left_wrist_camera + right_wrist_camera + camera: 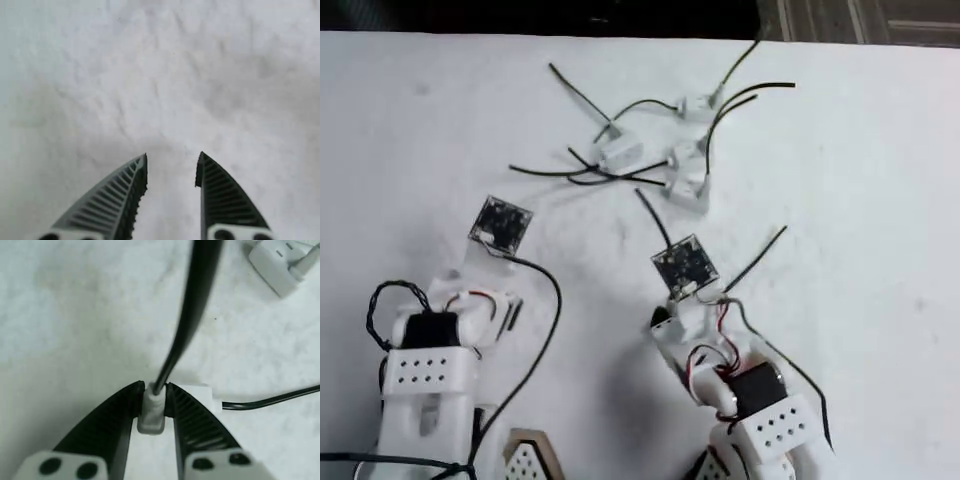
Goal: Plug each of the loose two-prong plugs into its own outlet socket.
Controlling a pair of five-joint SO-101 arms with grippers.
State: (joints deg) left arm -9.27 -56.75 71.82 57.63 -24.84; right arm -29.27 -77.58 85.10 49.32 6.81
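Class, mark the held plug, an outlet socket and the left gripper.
plug [151, 412], right wrist view, white body.
outlet socket [274, 264], right wrist view, white face.
left gripper [171, 162], left wrist view, midway between fingertips.

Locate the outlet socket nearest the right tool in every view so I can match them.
High view: outlet socket lies just beyond the right tool, right of the black cord.
Right wrist view: outlet socket past the tool, beside that cord, not touching it.
Left wrist view: left tool open over the table.
Shared landmark: the black cord from the plug the right tool grips.
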